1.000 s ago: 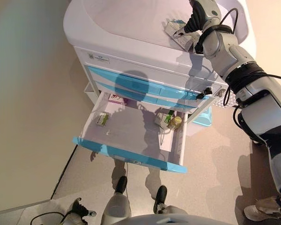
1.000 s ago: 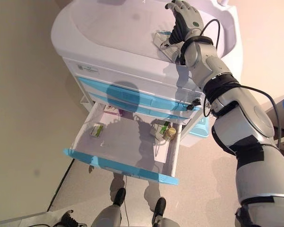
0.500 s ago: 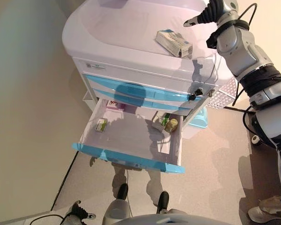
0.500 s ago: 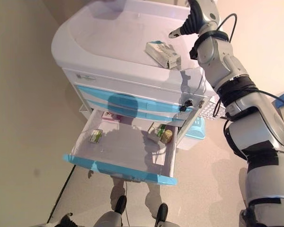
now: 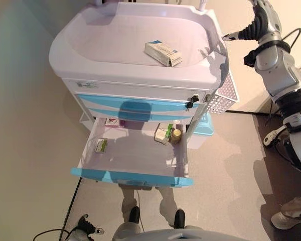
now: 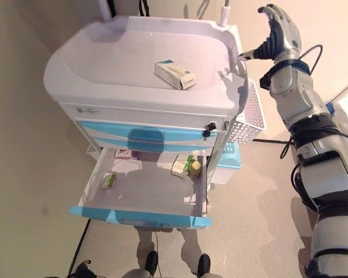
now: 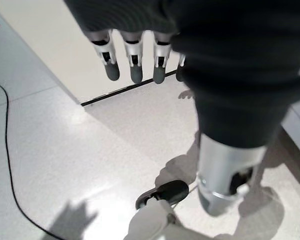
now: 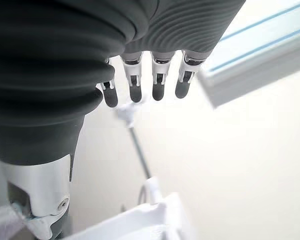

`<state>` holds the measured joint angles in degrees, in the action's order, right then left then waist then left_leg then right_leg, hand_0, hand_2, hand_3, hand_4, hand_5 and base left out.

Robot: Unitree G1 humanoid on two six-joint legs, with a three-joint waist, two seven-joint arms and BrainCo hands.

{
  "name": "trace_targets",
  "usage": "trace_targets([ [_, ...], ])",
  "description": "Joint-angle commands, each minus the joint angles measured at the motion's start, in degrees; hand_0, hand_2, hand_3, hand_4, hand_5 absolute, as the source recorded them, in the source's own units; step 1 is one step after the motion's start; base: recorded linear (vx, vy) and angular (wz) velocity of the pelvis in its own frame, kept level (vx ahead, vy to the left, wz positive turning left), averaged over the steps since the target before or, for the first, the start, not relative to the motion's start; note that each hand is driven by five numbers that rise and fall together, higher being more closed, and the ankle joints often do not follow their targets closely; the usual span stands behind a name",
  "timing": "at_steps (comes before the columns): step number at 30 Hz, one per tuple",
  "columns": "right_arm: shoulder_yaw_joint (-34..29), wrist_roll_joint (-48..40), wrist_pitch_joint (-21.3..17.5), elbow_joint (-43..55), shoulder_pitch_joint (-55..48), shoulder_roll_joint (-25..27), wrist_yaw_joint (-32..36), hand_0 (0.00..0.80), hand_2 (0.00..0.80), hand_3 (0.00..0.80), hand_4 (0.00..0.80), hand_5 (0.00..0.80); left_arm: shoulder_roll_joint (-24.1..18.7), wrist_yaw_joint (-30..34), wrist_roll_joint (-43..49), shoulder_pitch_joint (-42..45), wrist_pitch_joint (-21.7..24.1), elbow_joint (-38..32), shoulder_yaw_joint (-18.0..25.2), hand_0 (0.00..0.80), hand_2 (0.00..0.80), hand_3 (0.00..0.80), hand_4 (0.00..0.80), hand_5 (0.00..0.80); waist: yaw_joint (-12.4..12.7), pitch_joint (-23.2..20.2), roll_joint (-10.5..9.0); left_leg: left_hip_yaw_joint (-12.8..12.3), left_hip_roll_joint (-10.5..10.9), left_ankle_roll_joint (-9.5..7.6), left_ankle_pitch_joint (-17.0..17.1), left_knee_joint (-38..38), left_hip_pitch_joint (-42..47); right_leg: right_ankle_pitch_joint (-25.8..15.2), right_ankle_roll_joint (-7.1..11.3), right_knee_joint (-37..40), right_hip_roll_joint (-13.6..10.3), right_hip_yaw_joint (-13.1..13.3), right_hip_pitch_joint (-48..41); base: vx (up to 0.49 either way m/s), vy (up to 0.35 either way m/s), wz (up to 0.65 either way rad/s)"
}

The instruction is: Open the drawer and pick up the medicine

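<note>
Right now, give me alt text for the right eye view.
A white medical cart stands with its bottom drawer pulled open, small medicine boxes and a bottle inside. A medicine box lies on the cart's top. The robot's right hand is raised beside the cart, open and empty.

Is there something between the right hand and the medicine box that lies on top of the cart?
Nothing visible stands in the way. The medicine box lies alone on the cart top, and the right hand is raised, open and empty, beyond the cart's right edge. Only the raised rim of the top lies between them.
</note>
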<state>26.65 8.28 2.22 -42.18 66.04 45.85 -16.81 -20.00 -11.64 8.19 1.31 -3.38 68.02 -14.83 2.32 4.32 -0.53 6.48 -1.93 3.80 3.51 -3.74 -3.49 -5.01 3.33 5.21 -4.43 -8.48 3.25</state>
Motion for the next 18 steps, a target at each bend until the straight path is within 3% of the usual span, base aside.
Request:
trace_targets([
  [1, -2.8, -3.4, -1.4, 2.4, -1.2, 2.7, -2.6, 0.0, 0.0, 0.0, 0.0, 0.0, -0.8, -0.3, 1.5, -1.8, -0.7, 3.0, 0.4, 0.0, 0.0, 0.0, 0.0, 0.0, 0.2, -1.4, -2.11, 0.8, 3.3, -2.01, -0.8, -0.7, -1.4, 0.5, 3.94, -0.9, -1.6, -0.8, 0.0, 0.017, -0.01, -0.06],
  [10, -15.6, -9.3, -3.3, 11.7, -19.9, -1.1, -2.4, 0.0, 0.0, 0.0, 0.0, 0.0, 0.2, 0.5, 2.0, -0.6, -1.2, 1.4, 2.6, 0.0, 0.0, 0.0, 0.0, 0.0, -1.0, -2.3, -0.58, -0.4, 3.1, -2.13, -1.3, -0.7, 0.1, 0.7, 3.98, -0.8, -1.6, -0.1, -0.9, 0.01, -0.01, -0.05],
  [18, -22.3, -10.1, -3.6, 17.1, -34.3, -4.5, 0.3, 0.0, 0.0, 0.0, 0.0, 0.0, 0.8, 1.6, 2.6, 0.3, -1.3, 0.7, 4.1, 0.0, 0.0, 0.0, 0.0, 0.0, -1.6, -3.1, 0.1, -1.3, 3.0, -2.23, -1.7, -0.7, 1.0, 0.9, 4.0, -0.8, -1.6, 0.4, -1.7, -0.002, -0.007, -0.04],
])
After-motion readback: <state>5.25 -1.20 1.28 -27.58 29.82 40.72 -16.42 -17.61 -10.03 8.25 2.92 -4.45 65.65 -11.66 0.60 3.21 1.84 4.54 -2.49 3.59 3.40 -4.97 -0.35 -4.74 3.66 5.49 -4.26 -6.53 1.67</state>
